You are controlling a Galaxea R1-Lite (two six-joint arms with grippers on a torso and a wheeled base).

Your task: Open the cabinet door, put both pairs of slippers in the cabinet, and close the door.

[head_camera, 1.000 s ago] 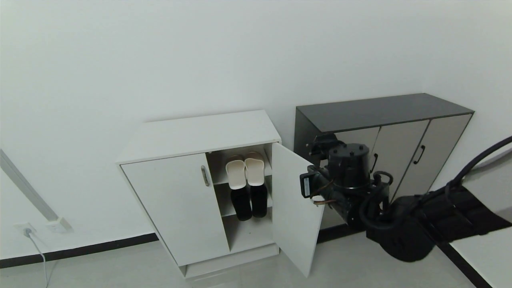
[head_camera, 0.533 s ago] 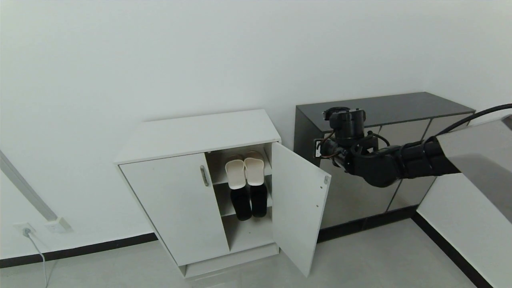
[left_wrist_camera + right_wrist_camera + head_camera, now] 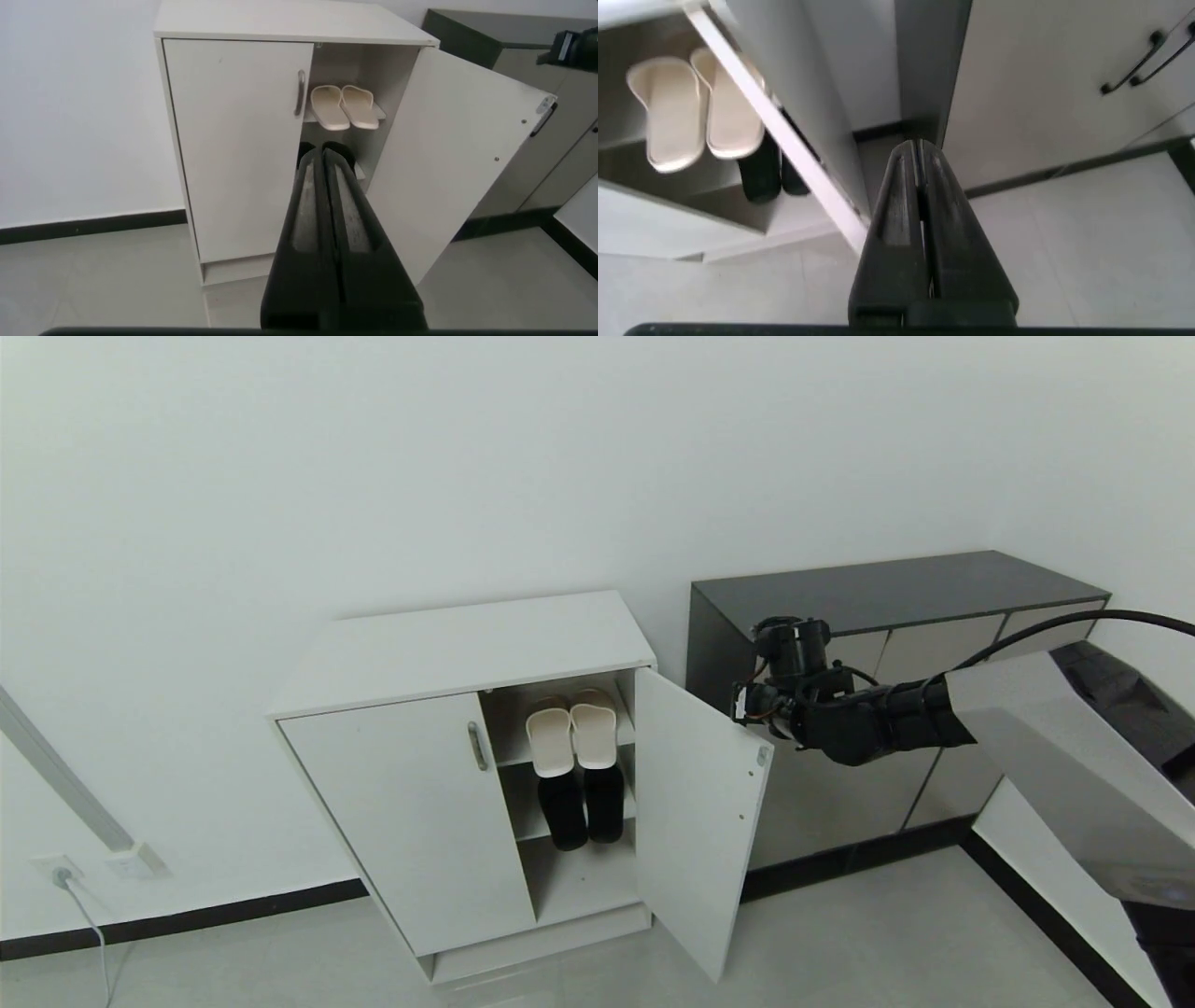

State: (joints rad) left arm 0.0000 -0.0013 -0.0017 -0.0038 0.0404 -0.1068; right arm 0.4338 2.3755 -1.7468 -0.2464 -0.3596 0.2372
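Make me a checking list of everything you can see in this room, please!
Surface: grey floor.
Job's things: white cabinet, right door open, left door shut; white slippers on the upper shelf, black slippers on the shelf below.
Clutter: nothing seen.
Claws: left claw shut, facing the cabinet; right claw shut, beside the open door's outer edge.
Cables: one cable plugged into the wall.
Surroundings: dark cabinet, white wall.

The right gripper (image 3: 747, 707) has swung up from low in front of the dark cabinet (image 3: 896, 588), then eased down and left, ending just beside the open door (image 3: 695, 803) at its upper right corner.
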